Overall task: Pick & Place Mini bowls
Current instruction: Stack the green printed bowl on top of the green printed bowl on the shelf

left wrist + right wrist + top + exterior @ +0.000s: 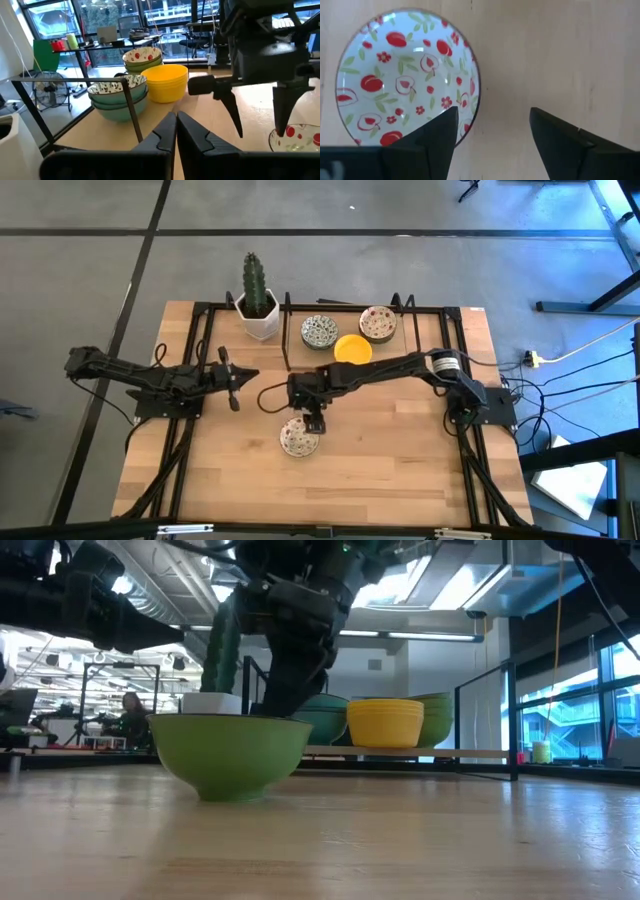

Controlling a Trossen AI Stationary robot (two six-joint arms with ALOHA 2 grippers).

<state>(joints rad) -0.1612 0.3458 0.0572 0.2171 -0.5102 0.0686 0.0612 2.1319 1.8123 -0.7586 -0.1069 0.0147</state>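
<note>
A mini bowl (pixel 298 439), white inside with red fruit and green leaves (pixel 405 75) and green outside (pixel 230 755), stands on its base on the wooden table. My right gripper (pixel 315 421) slants down over its far-right rim, open: one finger (pixel 437 135) is over the bowl's inside, the other (pixel 555 140) over bare table. At the back stand three bowl stacks: blue-green (pixel 319 332), yellow (pixel 352 349) and red-patterned (pixel 378 323). My left gripper (pixel 236 377) waits level at the left, shut and holding nothing. My right gripper stands astride the bowl's rim (pixel 472 107) from above, slanting down from the table's right. One finger is inside the rim line and one outside. Whether either finger touches the rim I cannot tell. The bowl sits upright on the table.
A white pot with a cactus (pixel 257 302) stands at the far left, beside the stacks. Black frame rails (pixel 288 330) run along the table's back and sides. Bare wood (pixel 380 470) lies near and to the right of the bowl.
</note>
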